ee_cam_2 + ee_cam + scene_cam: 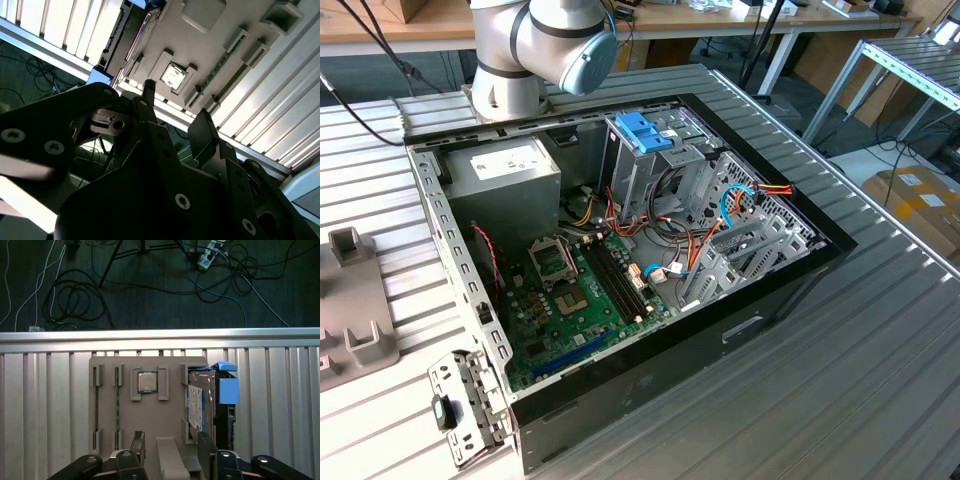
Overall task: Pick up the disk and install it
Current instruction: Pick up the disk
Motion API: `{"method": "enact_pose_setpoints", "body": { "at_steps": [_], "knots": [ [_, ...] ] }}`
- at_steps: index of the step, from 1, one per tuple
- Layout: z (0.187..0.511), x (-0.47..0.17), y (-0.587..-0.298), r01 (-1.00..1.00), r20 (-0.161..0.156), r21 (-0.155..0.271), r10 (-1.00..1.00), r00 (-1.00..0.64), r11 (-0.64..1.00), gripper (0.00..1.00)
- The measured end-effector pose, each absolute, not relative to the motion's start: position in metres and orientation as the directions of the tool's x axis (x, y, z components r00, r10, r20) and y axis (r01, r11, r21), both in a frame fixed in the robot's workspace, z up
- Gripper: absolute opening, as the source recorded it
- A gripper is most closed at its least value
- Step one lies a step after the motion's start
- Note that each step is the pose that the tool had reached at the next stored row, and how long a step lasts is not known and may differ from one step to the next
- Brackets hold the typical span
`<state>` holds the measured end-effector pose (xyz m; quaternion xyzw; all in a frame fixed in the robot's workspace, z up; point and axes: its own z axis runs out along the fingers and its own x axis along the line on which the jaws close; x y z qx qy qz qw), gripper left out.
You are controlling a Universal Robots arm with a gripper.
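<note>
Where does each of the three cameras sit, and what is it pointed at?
Exterior view: off the arm, above, looking down into the open black computer case; the grey arm joint shows.
First wrist view: on the arm, looking down past the black gripper at the grey fixture tray holding the blue-framed disk.
Second wrist view: close behind the gripper, slanted toward the same tray and disk.
Shared: both wrist views show gripper, tray, disk.
</note>
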<state>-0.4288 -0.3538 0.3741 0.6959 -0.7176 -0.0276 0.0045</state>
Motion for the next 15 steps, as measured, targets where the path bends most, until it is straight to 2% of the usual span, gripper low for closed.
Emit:
{"method": "enact_pose_setpoints", "body": {
  "at_steps": [15],
  "knots": [
    [0.3726,-0.4294,-0.3492,-0.998,-0.032,0.046,-0.999,-0.031,0.03,0.54]
  ]
}}
